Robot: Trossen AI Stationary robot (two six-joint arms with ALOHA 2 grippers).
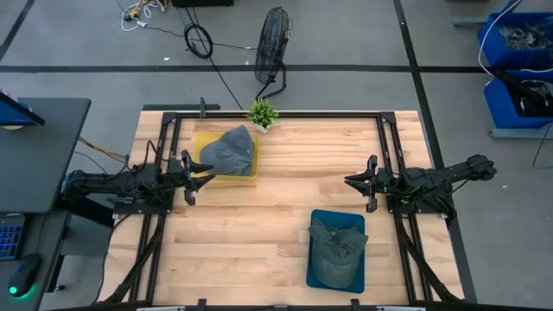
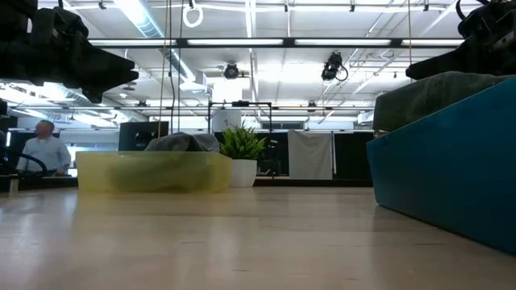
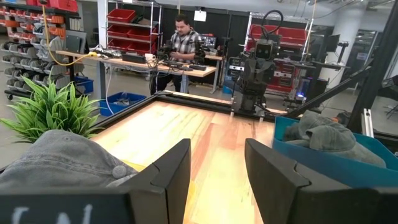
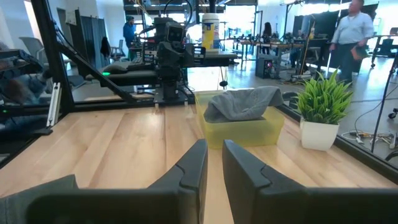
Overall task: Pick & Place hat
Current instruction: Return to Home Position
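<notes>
**Wooden bench with an arm at each side**

Wooden bench (image 1: 276, 173) carries two bins. The blue bin (image 1: 321, 216) stands on the right half, near the edge away from the small plant (image 1: 263, 112). Dark caps (image 1: 337, 250) lie heaped inside it. One grey cap (image 1: 229, 151) rests in the yellow bin (image 1: 249, 175), close to the plant. The left end effector (image 1: 197, 177) hovers just beside that yellow bin and points toward it, fingers spread and empty. The right end effector (image 1: 359, 186) hangs at the opposite side, with only a narrow gap between its fingers, holding nothing. I judge the left arm is clearly nearer to the grey cap, and the right arm nearer to the blue bin.
</notes>
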